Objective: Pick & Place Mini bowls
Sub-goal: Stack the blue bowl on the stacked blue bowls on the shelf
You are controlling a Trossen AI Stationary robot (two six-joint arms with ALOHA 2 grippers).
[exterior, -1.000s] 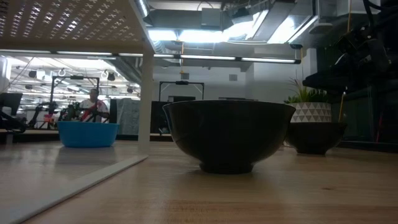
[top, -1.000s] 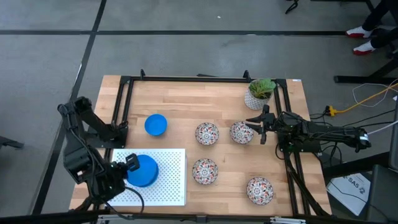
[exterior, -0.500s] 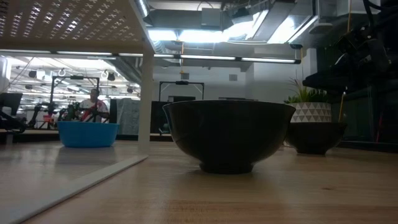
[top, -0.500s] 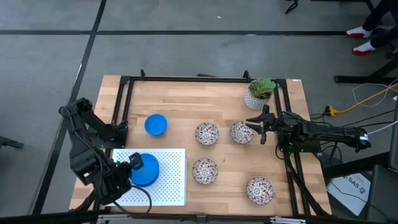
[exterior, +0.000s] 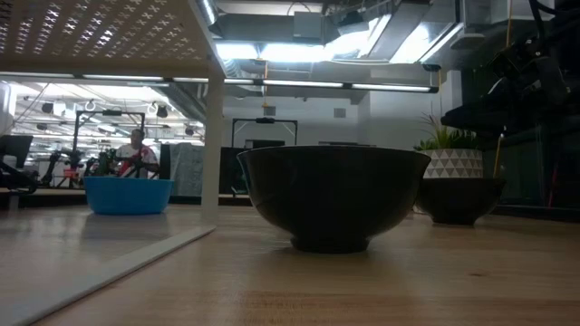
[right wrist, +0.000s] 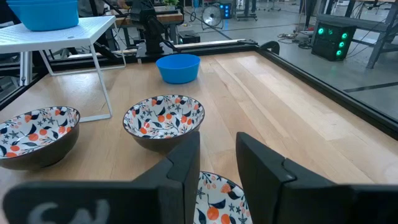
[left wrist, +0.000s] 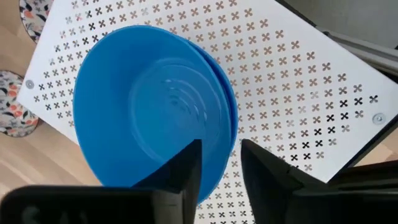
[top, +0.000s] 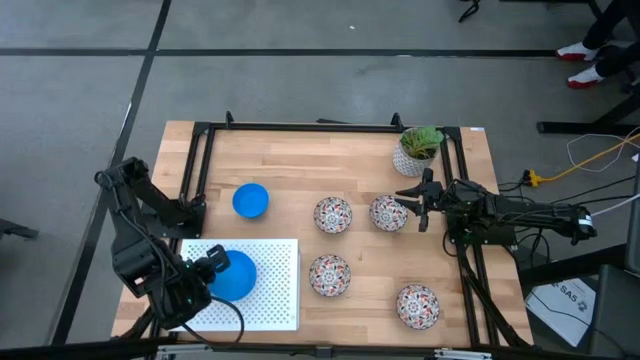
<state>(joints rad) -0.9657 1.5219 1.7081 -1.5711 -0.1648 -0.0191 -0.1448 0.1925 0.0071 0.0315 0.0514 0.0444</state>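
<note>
Stacked blue bowls (top: 230,274): I see nested plain blue mini bowls sitting on the white perforated shelf (top: 270,300) at the bench's near-left corner; smooth, glossy, round, rims slightly offset in my left wrist view.
Left gripper (left wrist: 219,168): fingers parted, straddling the near rim of the stack without visibly pinching it. I read nothing as held.
Step in hand: I judge this the release of a blue bowl onto the stack.
Next move: I'd close the left gripper again at the stack, staying over the blue bowls there.
Patterned bowls (top: 333,214): four white floral ones, glazed with dark outsides, spread over the bench's middle and right, the nearest one right beside the shelf.
Right gripper (top: 418,207): waiting by the right edge, just beside one patterned bowl; fingers partly open, empty.
Bench (top: 300,160): pale wood planks, black frame.
Potted plant (top: 418,147): far-right corner, not mine to move.
</note>
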